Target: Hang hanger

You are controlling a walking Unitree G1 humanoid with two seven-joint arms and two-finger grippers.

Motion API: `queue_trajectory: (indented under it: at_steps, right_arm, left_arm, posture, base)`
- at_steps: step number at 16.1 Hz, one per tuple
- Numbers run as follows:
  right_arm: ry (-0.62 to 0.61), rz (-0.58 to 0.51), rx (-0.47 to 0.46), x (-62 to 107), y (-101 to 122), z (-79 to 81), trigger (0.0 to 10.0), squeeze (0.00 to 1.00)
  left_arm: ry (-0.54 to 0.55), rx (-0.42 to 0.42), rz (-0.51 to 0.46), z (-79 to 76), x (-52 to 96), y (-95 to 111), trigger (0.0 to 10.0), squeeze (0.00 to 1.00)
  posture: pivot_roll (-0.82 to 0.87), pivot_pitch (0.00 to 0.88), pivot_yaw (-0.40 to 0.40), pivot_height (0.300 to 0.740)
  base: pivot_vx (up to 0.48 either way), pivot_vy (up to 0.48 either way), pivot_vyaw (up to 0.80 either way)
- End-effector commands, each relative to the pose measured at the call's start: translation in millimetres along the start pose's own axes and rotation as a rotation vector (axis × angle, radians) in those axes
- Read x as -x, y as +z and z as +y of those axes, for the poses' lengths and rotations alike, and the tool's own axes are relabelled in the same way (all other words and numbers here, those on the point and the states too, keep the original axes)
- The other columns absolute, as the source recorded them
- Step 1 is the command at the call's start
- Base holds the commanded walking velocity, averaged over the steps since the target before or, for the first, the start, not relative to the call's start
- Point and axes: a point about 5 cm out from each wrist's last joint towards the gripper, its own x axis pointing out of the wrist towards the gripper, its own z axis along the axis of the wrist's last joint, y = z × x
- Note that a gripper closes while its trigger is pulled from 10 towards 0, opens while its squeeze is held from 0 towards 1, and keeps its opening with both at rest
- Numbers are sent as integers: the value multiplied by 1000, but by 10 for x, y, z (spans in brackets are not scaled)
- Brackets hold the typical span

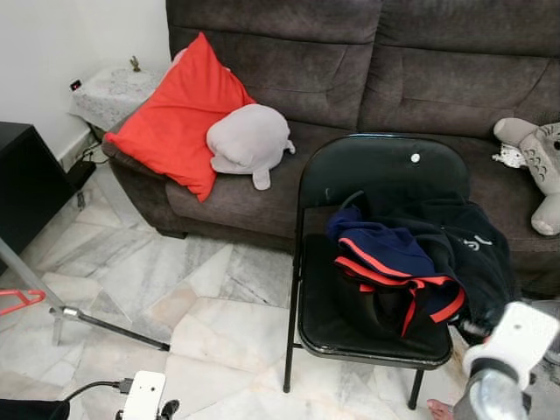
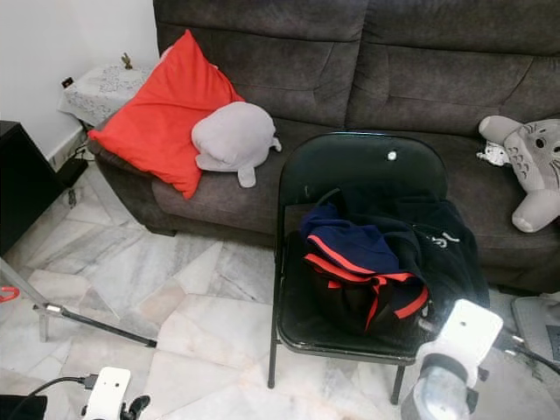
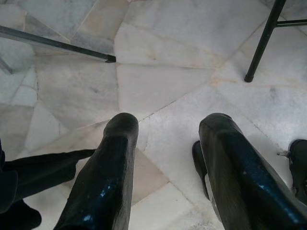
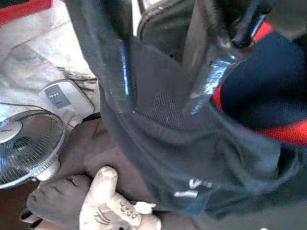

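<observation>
- Sofa [image 1: 367, 79] seen at 12 o'clock, black folding chair [image 1: 376, 175] in front.
- Dark clothes [image 1: 420, 262] piled on the seat; a thin black hook [image 1: 350, 199], possibly the hanger's, pokes out at 11 o'clock of the pile.
- Right gripper [image 4: 187, 72] pushed into the clothes; grasp cannot be told. Step judged: reaching for the hanger; next, a sure hold is needed.
- Left gripper [image 3: 165, 158] held apart, empty, over the floor.

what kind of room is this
Most likely a home living room: a dark grey sofa with a red cushion and plush toys, a black folding chair piled with clothes, and a marble tile floor.
</observation>
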Motion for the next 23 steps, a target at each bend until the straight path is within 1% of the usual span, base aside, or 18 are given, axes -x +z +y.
queue_trajectory:
  at_steps: [1, 2, 3, 4, 5, 6, 9, 10, 15, 18, 23]
  right_arm:
    - [8, 9, 30, 14, -51, -8, 10000, 1000]
    - [33, 40, 101, 16, -162, 0, 10000, 1000]
    - [45, 54, 145, 19, -229, 6, 10000, 1000]
    - [49, 94, 229, 22, -371, -1, 10000, 992]
    - [46, 100, 242, 21, -391, -7, 10000, 902]
    - [27, 138, 265, 3, -491, -45, 10000, 0]
    - [23, 141, 313, -63, -580, -54, 10000, 0]
    - [11, 142, 314, -103, -599, -61, 10000, 0]
    - [-46, 82, 384, -276, -608, -73, 10000, 0]
    - [-41, 68, 404, -342, -651, -39, 10000, 0]
    - [-56, 43, 395, -431, -638, -12, 10000, 0]
  left_arm:
    - [3, -2, 31, 5, 33, -94, 10000, 0]
    - [5, -2, 29, 9, 35, -95, 10000, 0]
    - [7, -2, 26, 12, 34, -91, 10000, 0]
    - [9, -1, 21, 12, 34, -85, 10000, 0]
    - [9, 0, 21, 13, 33, -83, 10000, 0]
    - [8, 0, 18, 3, 34, -84, 10000, 0]
    - [5, 1, 16, -9, 35, -85, 10000, 0]
    - [5, 1, 16, -8, 35, -84, 10000, 0]
    - [5, 0, 13, 2, 31, -70, 10000, 0]
    - [5, -2, 13, 9, 34, -72, 10000, 0]
    - [1, -8, 23, 13, 39, -91, 10000, 0]
  posture:
    - [-95, 131, 11, 740]
    - [-95, 131, 11, 740]
    - [-93, 132, 10, 740]
    - [-93, 135, 8, 740]
    - [-92, 137, 8, 740]
    - [-93, 139, 8, 740]
    - [-91, 142, 9, 740]
    - [-89, 145, 10, 740]
    - [-82, 148, 16, 740]
    - [-79, 152, 20, 740]
    - [-73, 156, 23, 740]
  base:
    - [0, 0, 0]
    - [0, 0, 0]
    - [0, 0, 0]
    - [0, 0, 0]
    - [0, 0, 0]
    - [0, 0, 0]
    - [0, 0, 0]
    - [0, 0, 0]
    - [0, 0, 0]
    - [0, 0, 0]
    - [0, 0, 0]
